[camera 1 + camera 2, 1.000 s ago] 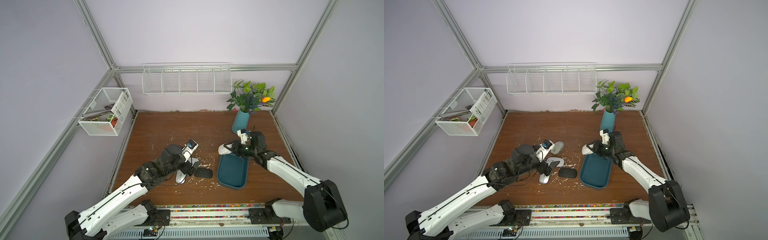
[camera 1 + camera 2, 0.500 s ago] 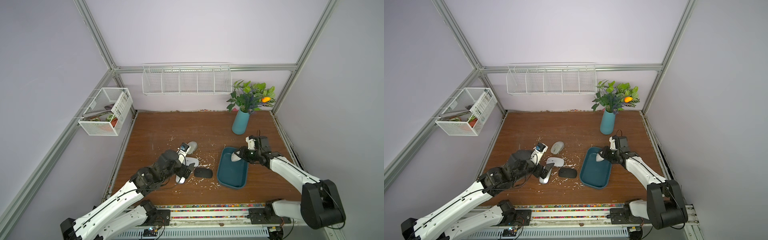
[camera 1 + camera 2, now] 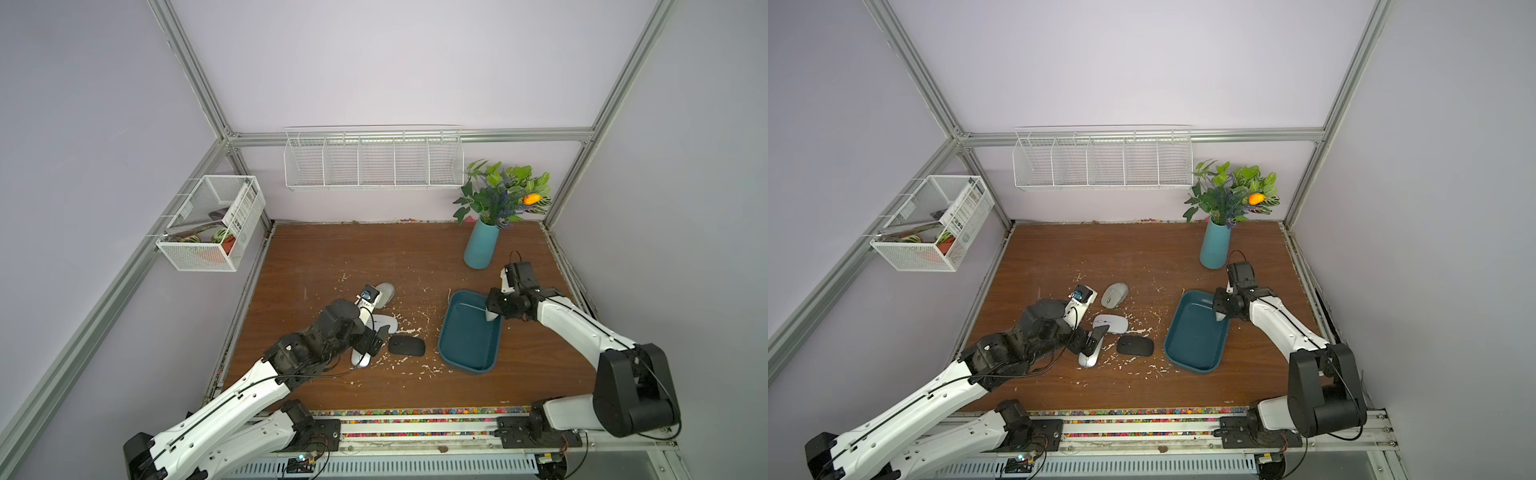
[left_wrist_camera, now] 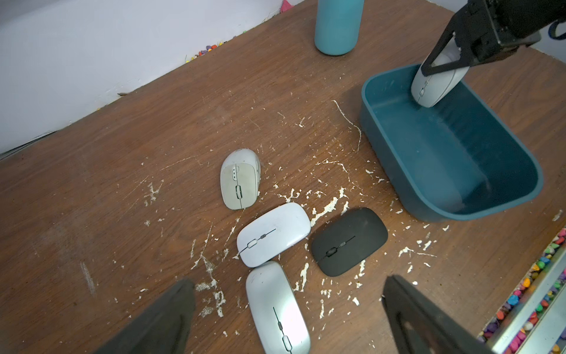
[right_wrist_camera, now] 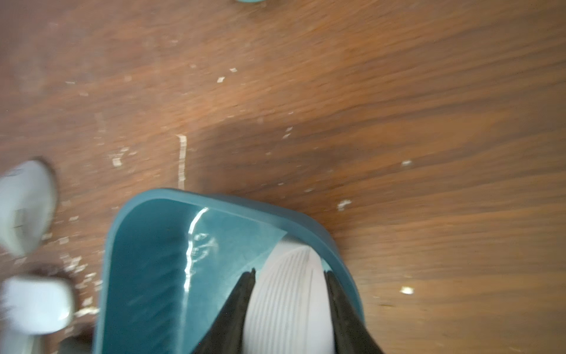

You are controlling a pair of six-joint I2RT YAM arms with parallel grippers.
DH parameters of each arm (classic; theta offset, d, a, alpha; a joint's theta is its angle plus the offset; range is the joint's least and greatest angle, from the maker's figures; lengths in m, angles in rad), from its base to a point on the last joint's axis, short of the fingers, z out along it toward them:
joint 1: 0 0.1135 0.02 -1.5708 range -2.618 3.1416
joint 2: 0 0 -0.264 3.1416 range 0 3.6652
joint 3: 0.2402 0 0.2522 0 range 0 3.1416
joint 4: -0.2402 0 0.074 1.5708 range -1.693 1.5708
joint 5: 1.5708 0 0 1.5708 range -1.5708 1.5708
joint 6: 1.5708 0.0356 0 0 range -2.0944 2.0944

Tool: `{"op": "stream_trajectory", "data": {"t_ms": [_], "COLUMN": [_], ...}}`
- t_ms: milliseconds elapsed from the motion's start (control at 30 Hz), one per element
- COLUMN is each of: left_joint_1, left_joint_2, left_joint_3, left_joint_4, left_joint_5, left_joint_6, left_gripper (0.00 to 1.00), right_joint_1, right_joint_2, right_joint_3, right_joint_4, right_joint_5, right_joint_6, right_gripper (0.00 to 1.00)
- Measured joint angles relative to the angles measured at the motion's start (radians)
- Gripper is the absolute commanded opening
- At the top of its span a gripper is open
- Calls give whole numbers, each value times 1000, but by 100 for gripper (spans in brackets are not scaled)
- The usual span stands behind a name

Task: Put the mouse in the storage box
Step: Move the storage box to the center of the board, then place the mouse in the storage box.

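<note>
Mouse (image 4: 435, 82), pale grey, hangs tilted, pinched by the right jaws, nose dipped inside the storage box (image 4: 453, 214) at its far corner. Left jaws stand spread above a silver mouse (image 4: 277, 309) on the desk (image 4: 92, 184).
</note>
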Motion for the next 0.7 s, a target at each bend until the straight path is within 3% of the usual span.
{"op": "stream_trajectory", "data": {"t_ms": [233, 400, 700], "left_joint_1": [0, 0, 0], "left_joint_2": [10, 10, 14], "left_joint_3": [-5, -6, -6], "left_joint_4": [3, 5, 6], "left_joint_5": [0, 0, 0], "left_joint_6": [0, 0, 0], "left_gripper": [100, 100, 100], "right_joint_1": [0, -1, -1], "right_joint_2": [64, 72, 111], "right_joint_3": [90, 82, -37], "right_joint_4": [-51, 34, 298], "right_joint_5": [131, 24, -118], "right_joint_6": [-69, -53, 111], "right_gripper": [21, 22, 23]}}
